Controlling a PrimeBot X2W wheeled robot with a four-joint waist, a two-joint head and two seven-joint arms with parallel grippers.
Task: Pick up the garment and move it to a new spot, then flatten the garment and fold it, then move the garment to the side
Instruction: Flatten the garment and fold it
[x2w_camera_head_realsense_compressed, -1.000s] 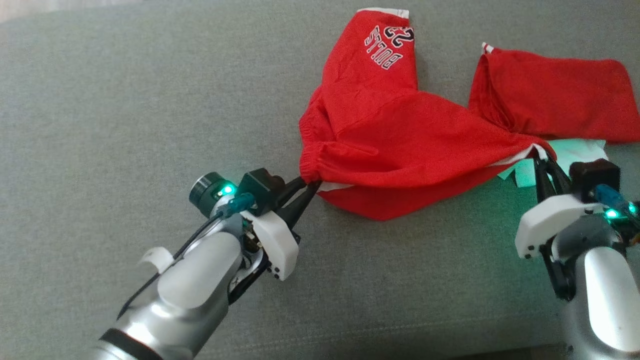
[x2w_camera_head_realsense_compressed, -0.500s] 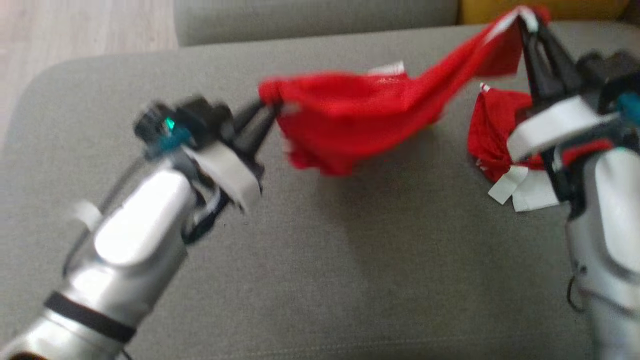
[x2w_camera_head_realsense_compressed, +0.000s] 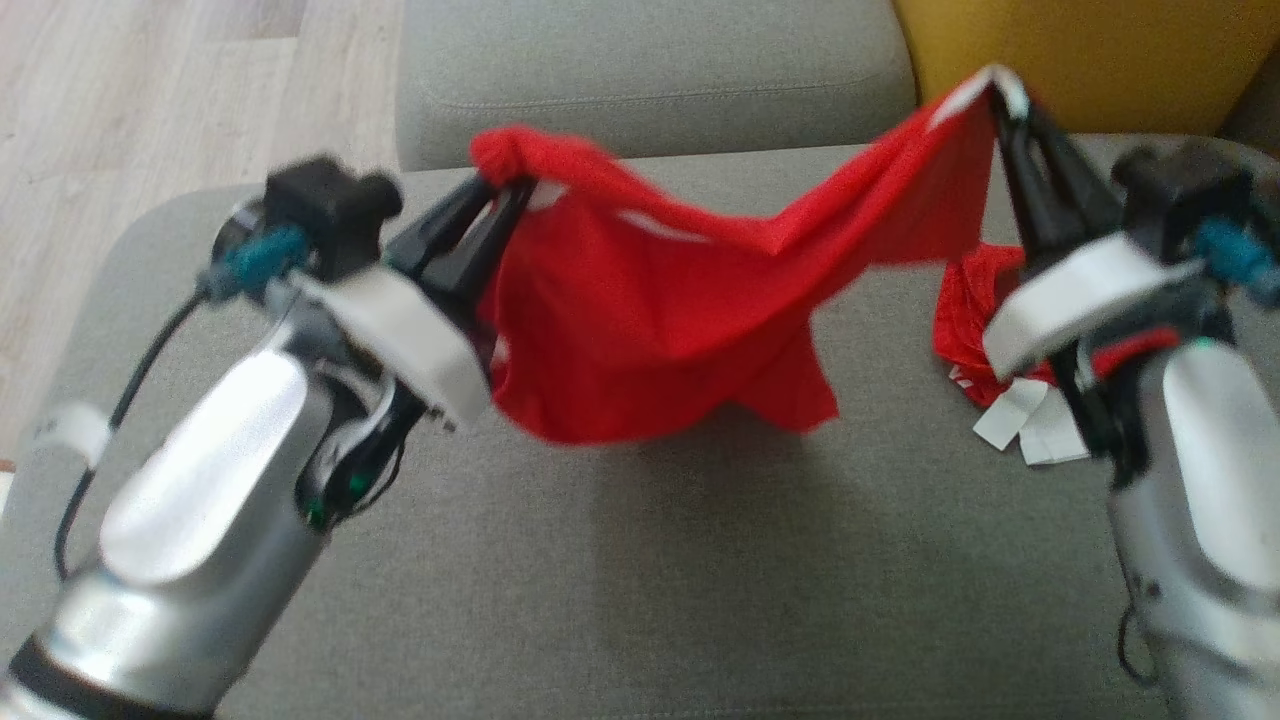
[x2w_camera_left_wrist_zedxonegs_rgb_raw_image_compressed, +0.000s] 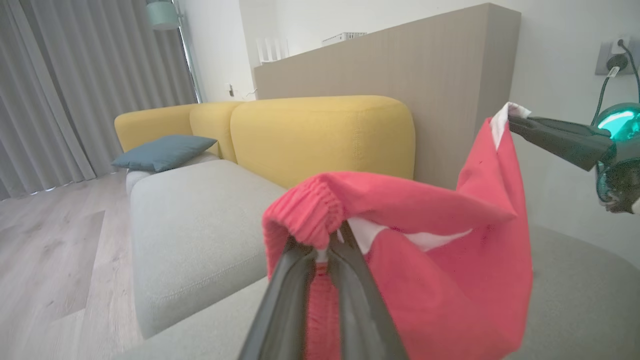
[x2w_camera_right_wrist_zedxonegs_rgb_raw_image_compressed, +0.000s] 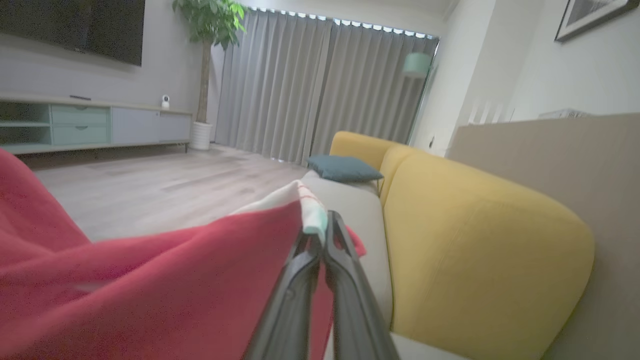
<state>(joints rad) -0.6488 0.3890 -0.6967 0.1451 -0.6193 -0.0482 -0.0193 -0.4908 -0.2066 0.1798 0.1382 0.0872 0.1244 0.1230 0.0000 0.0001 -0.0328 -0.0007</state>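
Head view: red cloth garment (x2w_camera_head_realsense_compressed: 640, 320) hangs slack above grey fabric cushion (x2w_camera_head_realsense_compressed: 640, 600); left gripper (x2w_camera_head_realsense_compressed: 505, 195) at ten o'clock, right gripper (x2w_camera_head_realsense_compressed: 1003, 100) at two.
Left wrist: jaws pinch ribbed waistband (x2w_camera_left_wrist_zedxonegs_rgb_raw_image_compressed: 300, 215).
Right wrist: jaws clamp white-trimmed corner (x2w_camera_right_wrist_zedxonegs_rgb_raw_image_compressed: 300, 200).
Best: spread evenly, lower together.

Domestic living room.
- Long sofa: grey upholstered seat (x2w_camera_head_realsense_compressed: 640, 560), rounded yellow fabric backrest cushions (x2w_camera_right_wrist_zedxonegs_rgb_raw_image_compressed: 480, 250), one teal-blue throw pillow (x2w_camera_right_wrist_zedxonegs_rgb_raw_image_compressed: 344, 168) lying on the seat at the far end.
- Pale wood plank floor (x2w_camera_right_wrist_zedxonegs_rgb_raw_image_compressed: 165, 185).
- Grey floor-length pleated curtains (x2w_camera_right_wrist_zedxonegs_rgb_raw_image_compressed: 320, 85) across the far wall; a floor lamp with a pale green shade (x2w_camera_right_wrist_zedxonegs_rgb_raw_image_compressed: 416, 62) beside them.
- Low media cabinet with pale green drawers (x2w_camera_right_wrist_zedxonegs_rgb_raw_image_compressed: 80, 125), a dark wall-mounted screen (x2w_camera_right_wrist_zedxonegs_rgb_raw_image_compressed: 75, 25) above it, and a tall leafy plant in a white pot (x2w_camera_right_wrist_zedxonegs_rgb_raw_image_compressed: 205, 30) at its end.
- Framed picture (x2w_camera_right_wrist_zedxonegs_rgb_raw_image_compressed: 590, 17) high on the white wall.
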